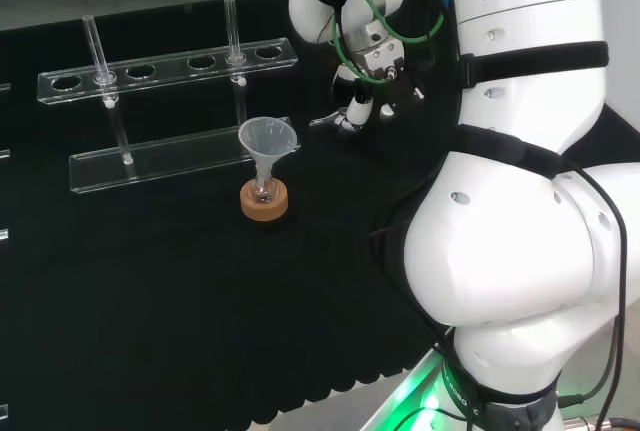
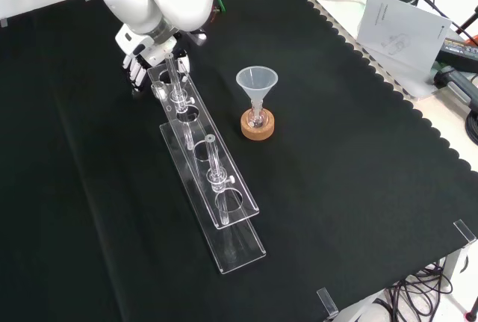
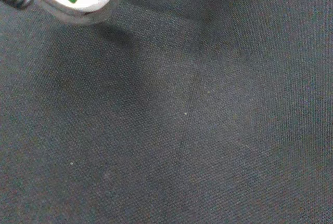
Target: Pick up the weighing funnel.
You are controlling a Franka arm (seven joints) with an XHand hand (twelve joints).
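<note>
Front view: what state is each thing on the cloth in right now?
Funnel: upright, mouth up, stem in the small flask.
Small flask: upright on the cork ring.
Test tube rack: standing, no test tubes in it.
Hand: low at the rack's far end, grip unclear.

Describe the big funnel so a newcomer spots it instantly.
In the front view, find the long clear rack lying on the black cloth. Just right of it sits a cork ring holding a small flask, and the funnel stands mouth up in that flask. It is the only cone-shaped piece; the rack's support rods are thin and straight.
</note>
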